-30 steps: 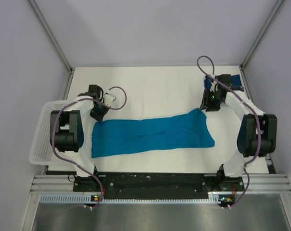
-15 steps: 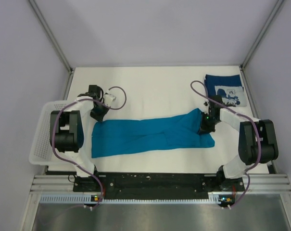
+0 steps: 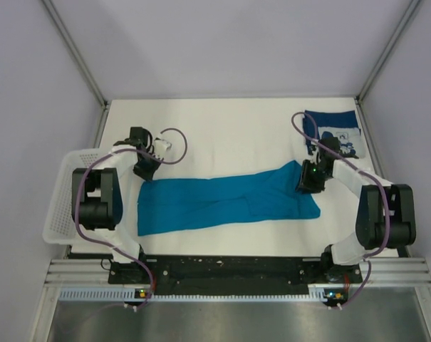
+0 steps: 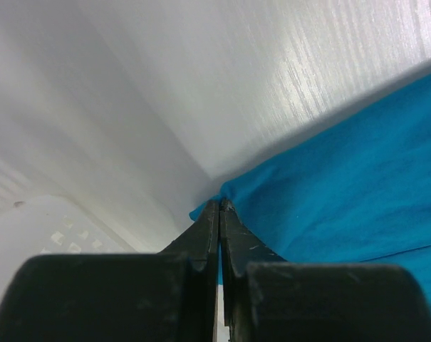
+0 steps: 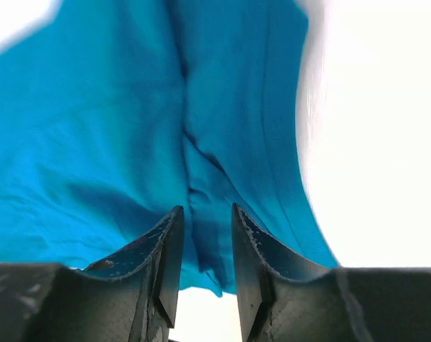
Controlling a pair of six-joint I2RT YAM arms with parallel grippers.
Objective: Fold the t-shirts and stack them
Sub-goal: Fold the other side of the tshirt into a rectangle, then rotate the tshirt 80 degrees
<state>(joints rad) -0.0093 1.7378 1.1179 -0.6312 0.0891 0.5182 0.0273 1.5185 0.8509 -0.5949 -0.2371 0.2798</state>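
Note:
The teal-blue t-shirt [image 3: 226,199] lies flat in a long strip across the middle of the table. My left gripper [image 3: 145,171] is shut on its far left corner; in the left wrist view the closed gripper [image 4: 220,206] pinches the teal cloth [image 4: 343,178] at its tip. My right gripper [image 3: 308,184] is open over the shirt's right end; in the right wrist view the gripper [image 5: 204,214] straddles a crease in the teal shirt [image 5: 115,128]. The folded navy t-shirt [image 3: 336,135] with a pale print lies at the far right corner.
A white mesh basket [image 3: 58,206] hangs off the table's left edge beside my left arm, and also shows in the left wrist view [image 4: 51,235]. Grey walls and metal frame posts enclose the white table [image 3: 229,135].
My right arm has swung from over the navy shirt at the back right down to the teal shirt's right end, uncovering the navy shirt. The left gripper has stayed at the left corner.

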